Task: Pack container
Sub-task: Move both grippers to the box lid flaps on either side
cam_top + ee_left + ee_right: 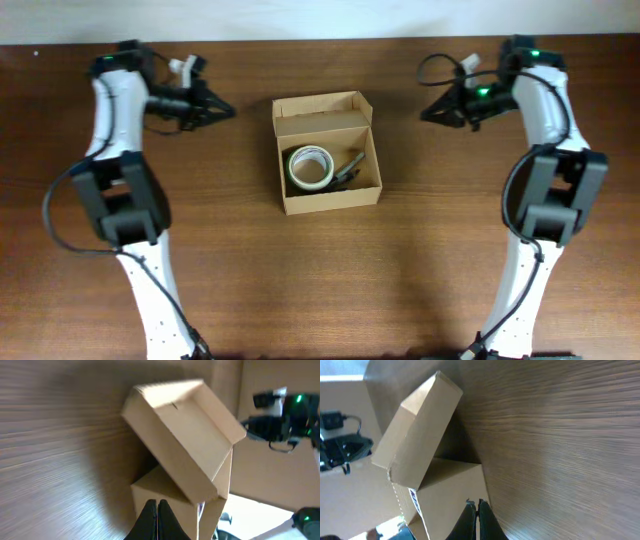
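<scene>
Surface: brown wooden table point(320, 290) with a fine grain – a pale wall point(300, 18) runs along its far edge.
Centre: the container point(331, 204), a tan cardboard box, sits in the middle of the table between the two arms, its lid point(322, 108) hinged at the far side and standing open.
Inside: a tape roll point(310, 166) lies flat in the left half; a dark object point(349, 167) lies just beside it on the right, too small to identify.
Left side: the left gripper point(225, 108) is near the far left of the container, apart from it – fingers point(149, 512) pressed together, gripping nothing.
Right side: the right gripper point(428, 113) is near the far right, also apart, fingers point(468, 512) closed on nothing.
</scene>
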